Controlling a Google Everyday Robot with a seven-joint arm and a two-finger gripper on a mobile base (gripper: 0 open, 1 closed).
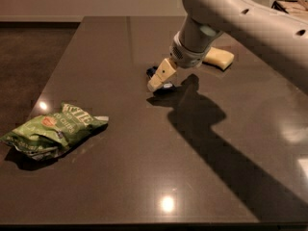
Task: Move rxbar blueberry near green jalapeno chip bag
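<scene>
The rxbar blueberry (153, 71) is a small dark blue wrapper near the middle of the dark table (120, 177), and my gripper mostly covers it. My gripper (160, 77) hangs from the arm coming in from the upper right, and its tip is right at the bar. Whether it touches the bar cannot be told. The green jalapeno chip bag (53, 129) lies crumpled near the table's left edge, well to the left of and nearer than the bar.
A pale yellow sponge (219, 57) lies behind the arm, to the right of the bar. The arm casts a wide shadow (211, 134) across the right half of the table. The table's left edge borders a dark floor (29, 57).
</scene>
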